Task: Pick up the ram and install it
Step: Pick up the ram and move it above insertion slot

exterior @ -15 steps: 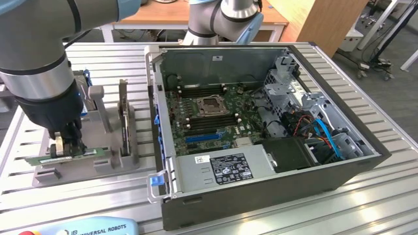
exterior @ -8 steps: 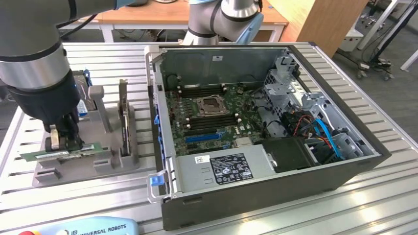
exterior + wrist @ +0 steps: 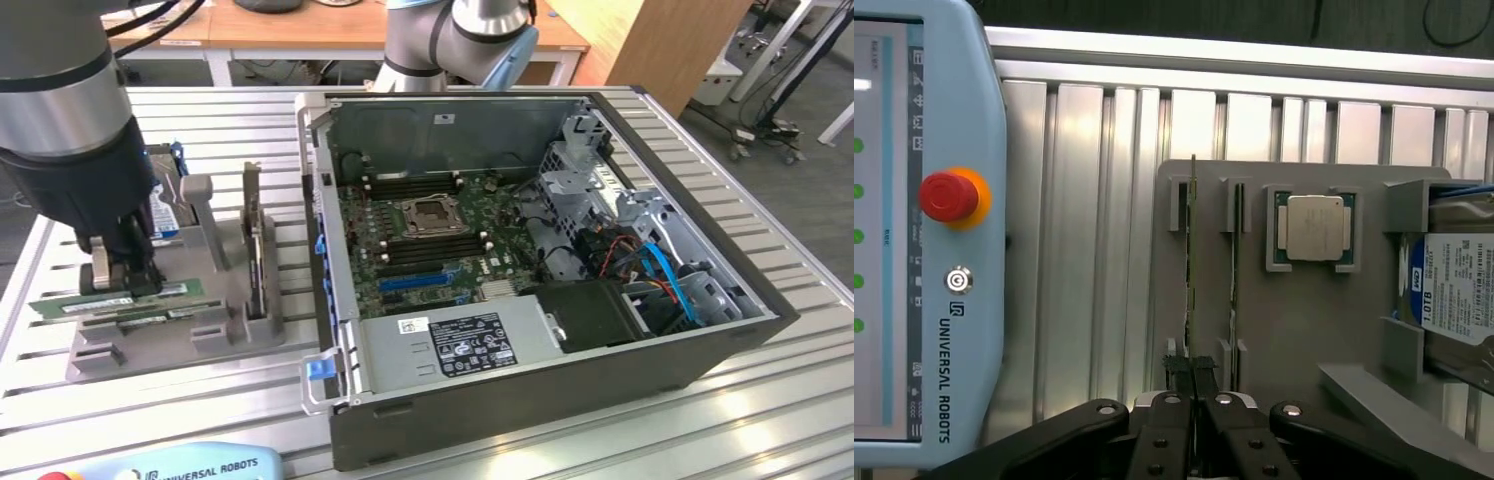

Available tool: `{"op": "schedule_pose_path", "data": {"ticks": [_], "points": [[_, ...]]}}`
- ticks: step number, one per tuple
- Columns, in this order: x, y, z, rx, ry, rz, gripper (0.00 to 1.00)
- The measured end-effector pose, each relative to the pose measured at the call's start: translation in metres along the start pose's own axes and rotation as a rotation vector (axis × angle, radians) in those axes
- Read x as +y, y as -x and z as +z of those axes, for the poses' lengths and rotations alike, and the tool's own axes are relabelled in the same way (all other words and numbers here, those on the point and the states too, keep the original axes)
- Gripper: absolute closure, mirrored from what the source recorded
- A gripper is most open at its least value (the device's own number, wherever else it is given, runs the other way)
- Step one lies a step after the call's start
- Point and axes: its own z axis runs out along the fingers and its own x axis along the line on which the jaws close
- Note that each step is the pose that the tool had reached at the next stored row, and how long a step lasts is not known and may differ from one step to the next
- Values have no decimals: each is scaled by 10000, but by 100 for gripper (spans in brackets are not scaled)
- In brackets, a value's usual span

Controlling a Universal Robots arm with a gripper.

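Pinching the ram (image 3: 1193,250) near its middle with the gripper (image 3: 1192,372), drawn narrow onto the thin board edge. Held edge-up along its slot in the grey holder (image 3: 1294,330); not possible to tell whether lifted free of the slot or seated in it. Just beside it and parallel, a second, identical green stick (image 3: 1234,260), untouched in the neighbouring slot. Further along the same holder, set flat in a square recess, a silver processor chip (image 3: 1315,228). Beyond that, propped at the holder's edge, a hard drive (image 3: 1457,295) with a blue-and-white label. On the ram's other side, lying on the table apart from the holder, a light-blue teach pendant (image 3: 949,250) with a red stop button (image 3: 948,196).

Toward the exterior view's right of the holder, an open computer case (image 3: 534,415), lying on its side. Between gripper and case, an upright fin (image 3: 251,240) of the holder and the case's near wall with blue latches (image 3: 318,365). Inside: a green motherboard (image 3: 400,270), a processor socket (image 3: 434,215) flanked by long dark slots (image 3: 400,186), a labelled silver power supply (image 3: 454,345), blue cables (image 3: 663,275). Rising above the holder, the thick, dark arm (image 3: 60,110). Beneath everything, a table (image 3: 227,410) of ribbed aluminium profiles. Behind the table, wooden desks (image 3: 307,25) and a wooden panel (image 3: 654,45).
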Motion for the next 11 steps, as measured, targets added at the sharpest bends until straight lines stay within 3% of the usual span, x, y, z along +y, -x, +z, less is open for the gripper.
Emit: {"op": "schedule_pose_path", "data": {"ticks": [11], "points": [[9, 3, -224, 0, 0, 0, 89]]}}
